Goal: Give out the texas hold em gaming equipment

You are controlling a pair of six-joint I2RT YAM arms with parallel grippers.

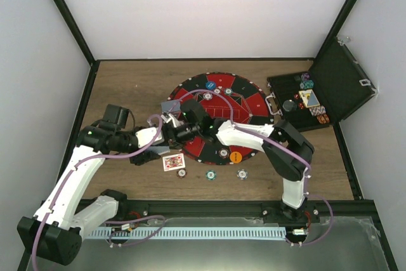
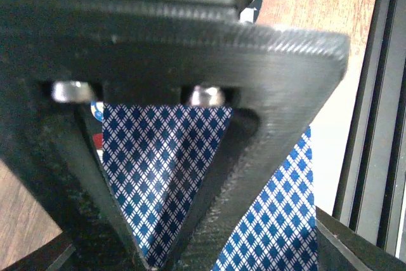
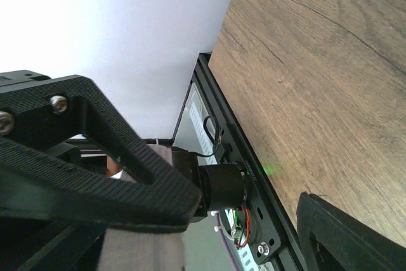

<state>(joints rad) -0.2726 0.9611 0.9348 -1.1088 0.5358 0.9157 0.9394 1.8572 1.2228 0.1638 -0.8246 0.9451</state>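
Closest to me, three chips (image 1: pixel 210 174) lie in a row on the table (image 1: pixel 127 80). A face-up card (image 1: pixel 174 162) lies just left of them, its long side running left to right.

A bit past that, my left gripper (image 1: pixel 155 148) holds a card with a blue checked back (image 2: pixel 162 163). The left wrist view is full of that pattern between the black fingers (image 2: pixel 209 220). There may be a second card beside it, but I cannot tell.

My right gripper (image 1: pixel 188 113) sits just to the right of the held card. Its jaws are spread wide, and I see nothing gripped in them. So the card is on the left side of the right gripper, very near, and the left arm is the one that has it. I think the next move depends on that small gap.

Farther off is the round red and black board (image 1: pixel 250 103), with an orange chip (image 1: pixel 235 156) on its near edge and a teal chip (image 1: pixel 210 85) on its far edge. Farthest, on the right, the black case (image 1: pixel 342 74) stands open with more pieces inside
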